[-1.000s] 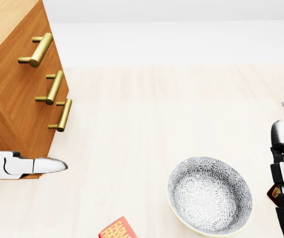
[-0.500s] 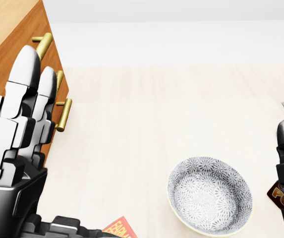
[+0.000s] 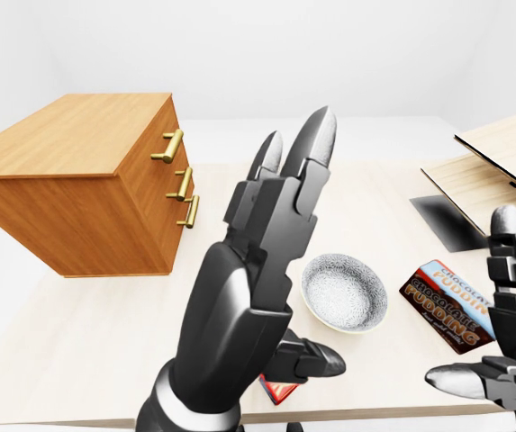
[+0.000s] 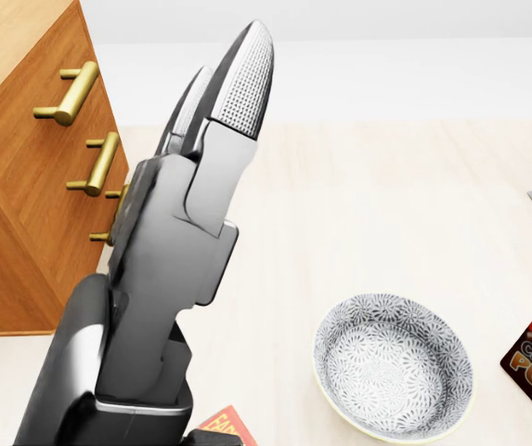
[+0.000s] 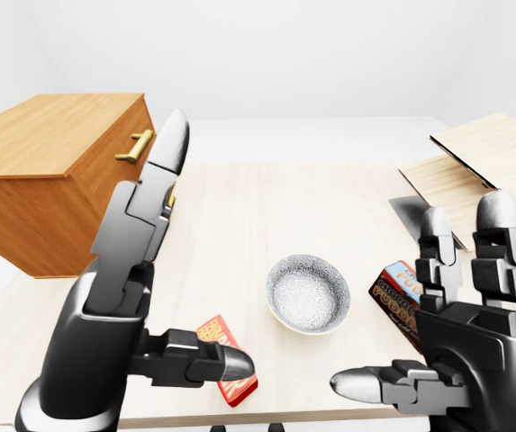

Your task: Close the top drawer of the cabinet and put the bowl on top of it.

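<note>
Bowl (image 3: 344, 292) sat upright on the table (image 3: 86, 333) in the left-eye view, holding nothing, to the right of the cabinet (image 3: 77, 180) and well apart from it. Left hand (image 3: 262, 261) stood between camera and bowl, fingers straight and together, thumb out, gripping nothing. This was judged a flat pose suited to a push. Right hand (image 3: 501, 351) sat low at right, also open, beside a pudding box (image 3: 447, 304). Three handles (image 3: 182, 183) lined up on the cabinet face. The top drawer looked flush, but this was not certain.

Head view: the left hand filled left-centre and hid part of the lowest handle, while the top handle (image 4: 69, 93) showed whole. The bowl lay near the bottom edge with bare table around most of it. The right hand was not in this view.

Right-eye view: both hands were open, thumbs pointing inward, nothing held. A red packet (image 5: 214, 328) lay behind the left thumb, near the bowl but not touching it. The cabinet top was flat bare wood, judged room enough for the bowl. Wooden boards (image 5: 474, 166) at right lay off that route.
</note>
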{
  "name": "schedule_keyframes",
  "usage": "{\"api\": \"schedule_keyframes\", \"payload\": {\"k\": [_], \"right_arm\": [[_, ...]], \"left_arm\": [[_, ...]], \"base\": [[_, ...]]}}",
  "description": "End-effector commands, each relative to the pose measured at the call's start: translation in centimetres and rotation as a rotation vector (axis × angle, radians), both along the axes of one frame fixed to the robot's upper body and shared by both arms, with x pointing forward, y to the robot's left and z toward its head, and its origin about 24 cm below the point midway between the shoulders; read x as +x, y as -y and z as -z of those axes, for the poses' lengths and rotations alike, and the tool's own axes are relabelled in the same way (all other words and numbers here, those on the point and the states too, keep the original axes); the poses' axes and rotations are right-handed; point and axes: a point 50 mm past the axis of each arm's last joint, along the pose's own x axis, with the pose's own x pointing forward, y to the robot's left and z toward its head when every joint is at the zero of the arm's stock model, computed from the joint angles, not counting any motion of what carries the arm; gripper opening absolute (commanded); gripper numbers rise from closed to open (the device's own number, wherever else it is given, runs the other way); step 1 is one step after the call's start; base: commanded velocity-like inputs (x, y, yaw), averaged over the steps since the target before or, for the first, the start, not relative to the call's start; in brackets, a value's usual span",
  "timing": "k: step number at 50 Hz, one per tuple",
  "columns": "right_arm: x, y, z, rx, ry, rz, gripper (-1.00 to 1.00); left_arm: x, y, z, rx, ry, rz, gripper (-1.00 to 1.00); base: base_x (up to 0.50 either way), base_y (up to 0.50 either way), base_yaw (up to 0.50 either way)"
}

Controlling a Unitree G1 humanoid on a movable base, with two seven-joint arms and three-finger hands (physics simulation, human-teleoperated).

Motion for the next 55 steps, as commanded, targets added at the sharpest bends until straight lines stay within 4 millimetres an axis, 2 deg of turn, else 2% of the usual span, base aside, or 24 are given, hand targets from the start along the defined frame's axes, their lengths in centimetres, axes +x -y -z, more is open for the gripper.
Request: {"api": "schedule_keyframes", "payload": {"k": [1, 5, 9, 20, 30, 38, 55], "right_arm": [[-0.6, 1.1, -0.7, 0.023, 0.024, 0.02, 1.0], [-0.8, 1.5, -1.0, 0.034, 0.032, 0.026, 1.0], [-0.9, 1.8, -1.3, 0.04, 0.05, 0.036, 1.0], [-1.2, 2.3, -1.7, 0.05, 0.077, 0.048, 1.0], [-1.5, 2.8, -2.0, 0.057, 0.093, 0.057, 1.0], [-1.7, 2.9, -2.0, 0.059, 0.091, 0.058, 1.0], [-1.8, 3.0, -2.1, 0.064, 0.093, 0.058, 1.0]], "left_arm": [[-1.0, 1.5, -1.6, 0.154, 0.082, -0.047, 1.0], [-1.6, 2.0, -2.2, 0.129, 0.14, -0.036, 1.0], [-1.9, 2.6, -1.8, 0.142, 0.18, -0.018, 1.0], [-2.0, 4.3, -1.2, 0.249, 0.167, -0.032, 1.0], [-1.0, 5.4, 0.3, 0.351, 0.125, -0.08, 1.0], [-1.1, 6.5, 2.5, 0.446, 0.119, -0.126, 1.0], [-0.9, 6.6, 3.5, 0.5, 0.135, -0.199, 1.0]], "base": [[0.0, 0.0, 0.0], [0.0, 0.0, 0.0], [0.0, 0.0, 0.0], [0.0, 0.0, 0.0], [0.0, 0.0, 0.0], [0.0, 0.0, 0.0], [0.0, 0.0, 0.0]]}}
